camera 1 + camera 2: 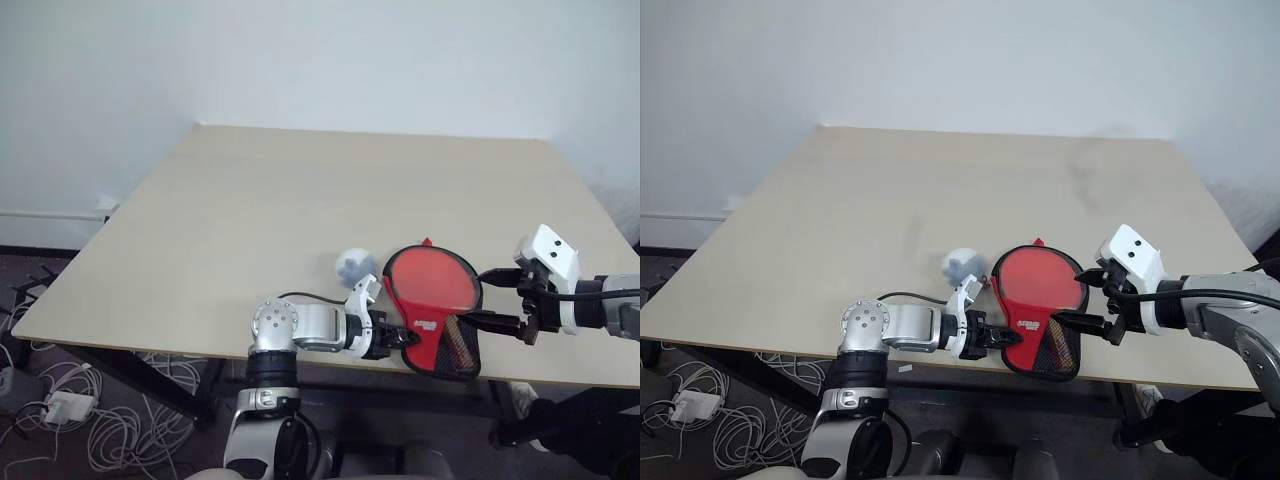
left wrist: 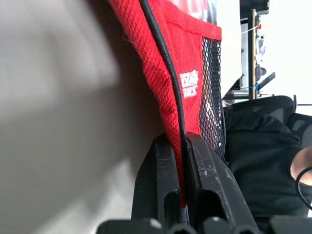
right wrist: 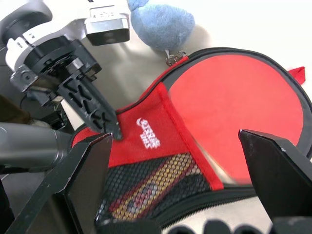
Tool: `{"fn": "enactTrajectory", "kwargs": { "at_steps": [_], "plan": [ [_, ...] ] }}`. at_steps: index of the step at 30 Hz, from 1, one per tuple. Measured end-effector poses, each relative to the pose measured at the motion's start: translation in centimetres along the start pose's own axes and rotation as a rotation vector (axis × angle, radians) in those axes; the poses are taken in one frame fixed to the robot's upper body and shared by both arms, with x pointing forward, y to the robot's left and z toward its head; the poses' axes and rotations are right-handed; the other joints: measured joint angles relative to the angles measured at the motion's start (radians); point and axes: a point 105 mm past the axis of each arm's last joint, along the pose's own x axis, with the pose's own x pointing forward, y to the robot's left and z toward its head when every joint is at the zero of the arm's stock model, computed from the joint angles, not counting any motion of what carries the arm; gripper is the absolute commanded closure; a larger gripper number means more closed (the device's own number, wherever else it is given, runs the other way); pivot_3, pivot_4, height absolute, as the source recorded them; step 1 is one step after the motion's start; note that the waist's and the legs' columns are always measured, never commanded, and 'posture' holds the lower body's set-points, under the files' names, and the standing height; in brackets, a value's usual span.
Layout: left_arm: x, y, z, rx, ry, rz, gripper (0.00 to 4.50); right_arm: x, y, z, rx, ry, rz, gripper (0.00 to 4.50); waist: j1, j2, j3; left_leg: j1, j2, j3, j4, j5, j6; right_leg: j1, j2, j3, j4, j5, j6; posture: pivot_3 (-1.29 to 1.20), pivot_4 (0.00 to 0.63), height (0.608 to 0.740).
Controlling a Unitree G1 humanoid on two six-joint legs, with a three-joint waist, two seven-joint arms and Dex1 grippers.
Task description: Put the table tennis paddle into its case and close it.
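1. Left eye view: the worktop [image 1: 250,210] is pale, smooth laminate; the case [image 1: 432,308] lies at its near edge.
2. The case is soft red fabric with black edging and a mesh pocket, probably light and floppy, best taken by the stiff piped rim.
3. The table tennis paddle [image 3: 146,192] shows through the mesh inside the case.
4. A blue fuzzy ball [image 1: 354,265] sits just beside the case.
5. Left pincer [image 1: 402,338] is clenched on the case's rim; right pincer [image 1: 500,297] is spread wide over the case.

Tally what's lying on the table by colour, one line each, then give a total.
Red: 1, the case with the table tennis paddle showing through its mesh
Pale blue: 1, the fuzzy ball beside the case
Total: 2, or 3 counting the paddle inside
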Motion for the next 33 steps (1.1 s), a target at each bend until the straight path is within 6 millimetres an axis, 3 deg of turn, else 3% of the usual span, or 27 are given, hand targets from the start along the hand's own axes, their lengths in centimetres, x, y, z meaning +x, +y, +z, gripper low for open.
{"fn": "enactTrajectory", "kwargs": {
  "at_steps": [18, 26, 29, 33],
  "plan": [
    [-1.2, -0.3, -5.4, -0.023, 0.111, 0.005, 4.49, 0.4, 1.4, 0.0, 0.007, 0.027, 0.057, 0.0, 0.012, 0.002, -0.001, 0.0, 0.001, 0.005, 0.003, -0.001, 0.002, -0.005, -0.001, 0.007, 0.002, 0.005, -0.007, 0.0, 0.0, 0.698],
    [-1.2, -0.3, -6.4, -0.005, 0.135, 0.005, 4.49, 0.4, 1.6, 0.2, 0.017, 0.035, 0.058, 0.0, 0.035, 0.002, -0.001, 0.0, 0.001, 0.01, 0.003, -0.003, 0.005, -0.008, -0.001, 0.012, 0.002, 0.004, -0.009, 0.0, 0.0, 0.698],
    [-1.2, -0.2, -6.4, -0.007, 0.135, 0.006, 3.8, 0.4, 1.5, 0.4, 0.011, 0.032, 0.053, 0.0, 0.039, 0.002, -0.001, 0.0, 0.002, 0.012, 0.003, -0.003, 0.005, -0.008, -0.001, 0.013, 0.002, 0.004, -0.009, 0.0, 0.0, 0.698],
    [-1.6, 0.3, -6.1, 0.004, 0.134, 0.03, 2.55, 0.5, 1.5, 0.7, 0.004, 0.024, 0.053, 0.0, 0.039, 0.002, -0.001, 0.0, 0.005, 0.018, 0.003, -0.004, 0.006, -0.009, -0.001, 0.013, 0.002, 0.006, -0.01, 0.0, 0.0, 0.698]
  ]
}}
